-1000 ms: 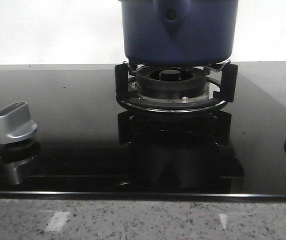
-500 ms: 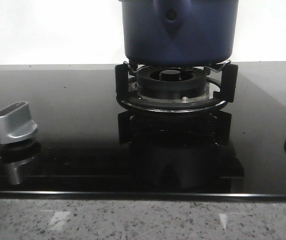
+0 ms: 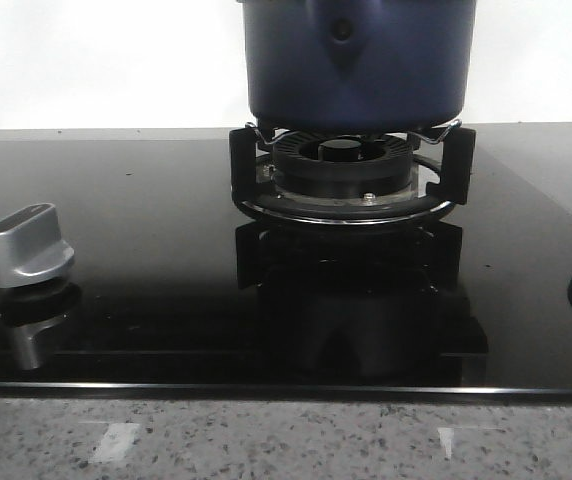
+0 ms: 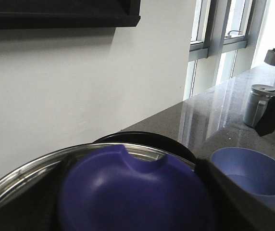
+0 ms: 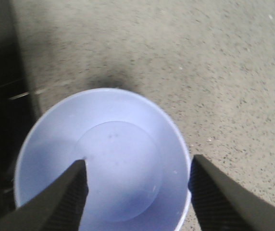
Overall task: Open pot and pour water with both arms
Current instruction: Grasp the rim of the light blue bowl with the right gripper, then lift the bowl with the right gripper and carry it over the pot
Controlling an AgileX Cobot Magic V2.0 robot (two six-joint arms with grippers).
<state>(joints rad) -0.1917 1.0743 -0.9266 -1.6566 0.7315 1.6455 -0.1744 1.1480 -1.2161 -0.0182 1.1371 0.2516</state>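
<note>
Front view had the pot (image 3: 356, 62) sitting on the burner (image 3: 344, 170), top centre of the frame, its upper part cut off by the top edge. The glossy black hob (image 3: 146, 260) filled the middle, a silver knob (image 3: 28, 245) sat at lower left, and a speckled stone table (image 3: 286, 440) ran along the bottom.

In the left wrist view the lid (image 4: 132, 192) filled the lower centre, purple-blue with a steel rim. The left gripper (image 4: 132, 211) seemed closed around its knob, though the fingers were dark blurs at either side and I couldn't say for certain. A white wall and windows stood behind, and a pale cup (image 4: 257, 103) sat at the right edge.

Right wrist view showed the right gripper (image 5: 137, 185) with jaws apart, straddling the bowl (image 5: 104, 159), one finger over its inside, the other just beyond its rim. The bowl looked to hold a little water.

For this step, my read was that the right jaws should pinch the bowl's rim squarely and lift it level. The lid should stay well aside so the pour into the pot lands clean.
</note>
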